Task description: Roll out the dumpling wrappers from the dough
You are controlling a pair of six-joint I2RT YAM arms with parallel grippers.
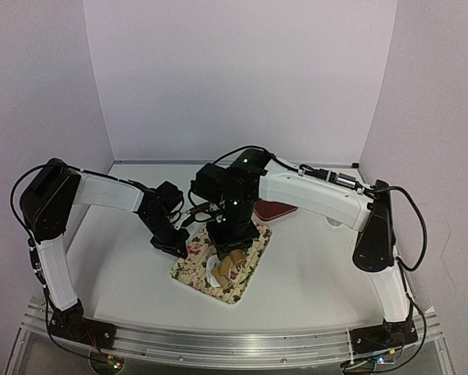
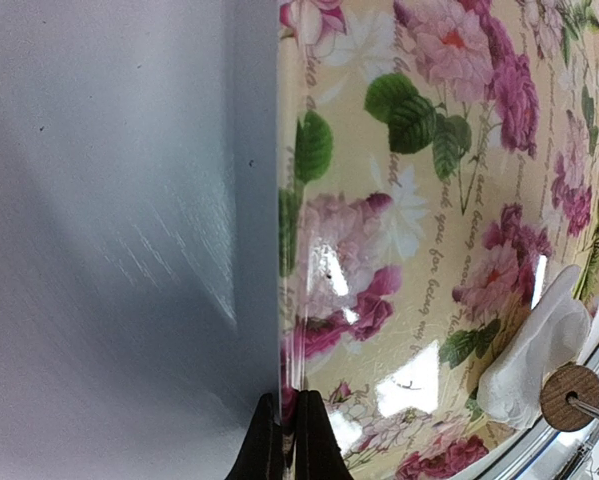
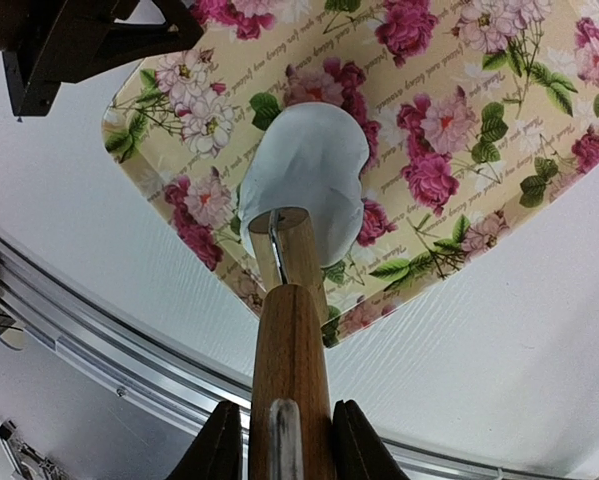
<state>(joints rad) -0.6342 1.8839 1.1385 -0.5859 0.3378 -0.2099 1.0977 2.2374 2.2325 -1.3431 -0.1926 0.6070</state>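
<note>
1 wrapper (image 3: 304,170), oval, long axis along the 1 rolling pin (image 3: 291,340); right end effector (image 3: 289,440) clamps the pin, left end effector (image 2: 287,440) pinches the rim of 1 tray (image 2: 429,200).

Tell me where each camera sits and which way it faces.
Top: above, behind the bases, facing down at the table; left arm and right arm meet over the tray.
Left wrist: looks along the left tool, pinching the tray edge.
Right wrist: looks down the right tool and rolling pin onto the dough.
Shared: all show tray and dough.
</note>
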